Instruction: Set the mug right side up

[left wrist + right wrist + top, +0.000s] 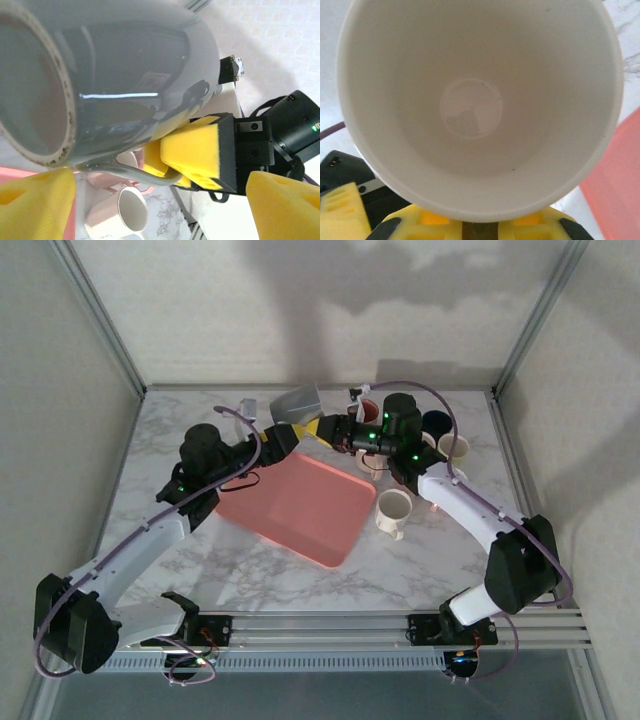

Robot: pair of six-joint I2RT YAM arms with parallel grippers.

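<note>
Spanning the top view, the marble table [200, 580] carries a pink tray [300, 510] at its centre. 2 arms converge above the tray's 12 o'clock edge.

Grey mug [297, 403]: held off the table at 12 o'clock of the tray and tipped onto its side. Its mouth faces the right wrist camera. In the left wrist view its handle lies at 6 o'clock.

Right gripper [477, 227]: clenched on the mug's handle, with the pale interior [475, 100] directly ahead.

Left gripper [160, 205]: released, with its 2 yellow fingers [35, 200] spread wide at 7 and 5 o'clock below the mug [140, 65]. Whether they touch it cannot be told.

Standing from 1 to 3 o'clock of the tray are several smaller mugs, among them a cream mug [393, 510], upright; a red mug [368, 410]; and a dark blue mug [435, 420].
</note>
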